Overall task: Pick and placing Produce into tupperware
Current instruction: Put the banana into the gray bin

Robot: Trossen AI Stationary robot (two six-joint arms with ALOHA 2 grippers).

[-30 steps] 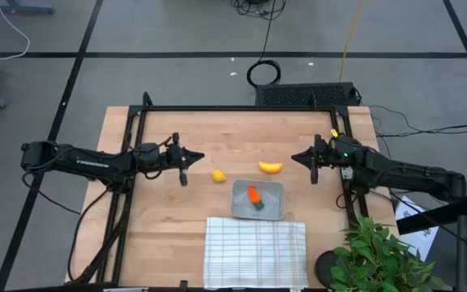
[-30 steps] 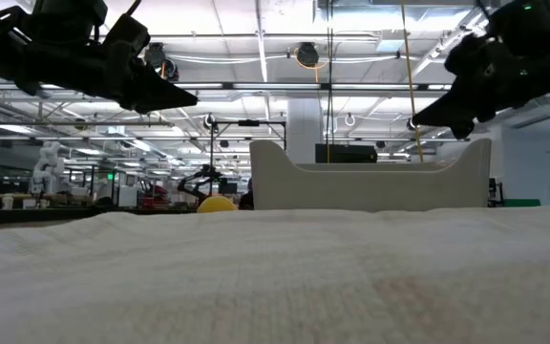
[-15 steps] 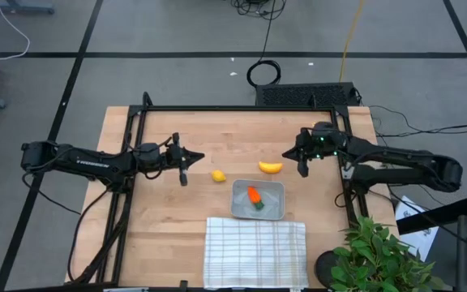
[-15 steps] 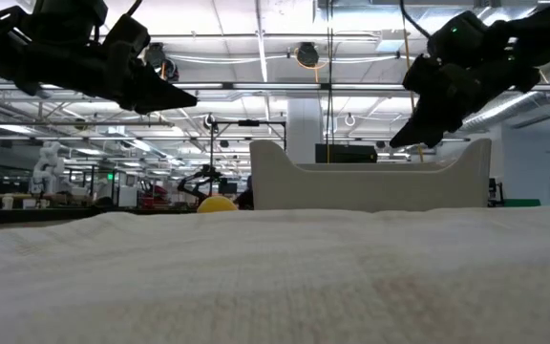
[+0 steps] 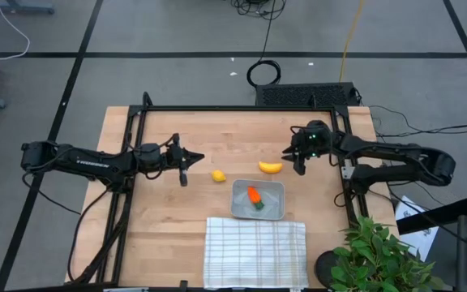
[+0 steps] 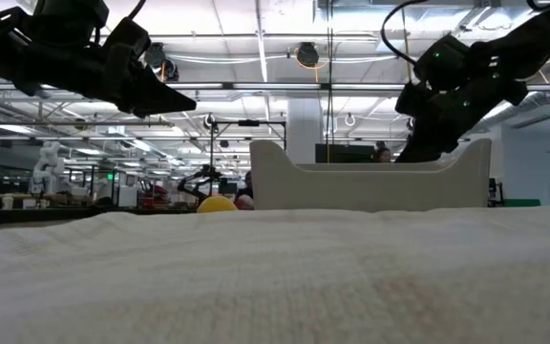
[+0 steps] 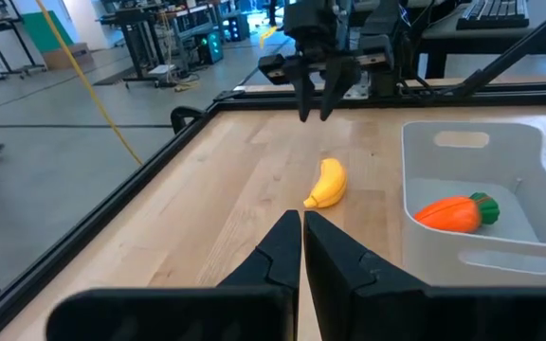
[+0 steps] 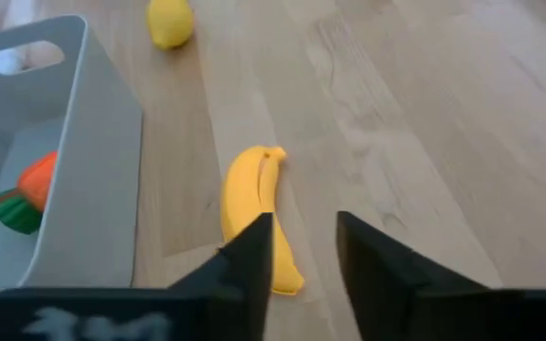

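The yellow banana (image 5: 271, 167) lies on the wood right of the small lemon (image 5: 218, 174). The grey tupperware (image 5: 276, 188) sits nearer the near edge, with the orange carrot (image 5: 254, 195) lying in it. My right gripper (image 5: 293, 161) is open just right of the banana; its wrist view shows the banana (image 8: 254, 210) a little beyond my right gripper (image 8: 303, 251), with the fingers apart and touching nothing. My left gripper (image 5: 194, 158) is shut and hovers left of the lemon; in its wrist view my left gripper (image 7: 301, 248) points toward the banana (image 7: 328, 183).
A white checked cloth (image 5: 255, 251) lies at the near edge, in front of the tupperware. A black frame (image 5: 217, 109) runs along the table's far and side edges. A potted plant (image 5: 379, 251) stands at the near right corner. Bare wood lies between lemon and banana.
My right gripper has moved toward the table's left and downward, closing in on the banana. The produce and the tupperware have stayed in place.
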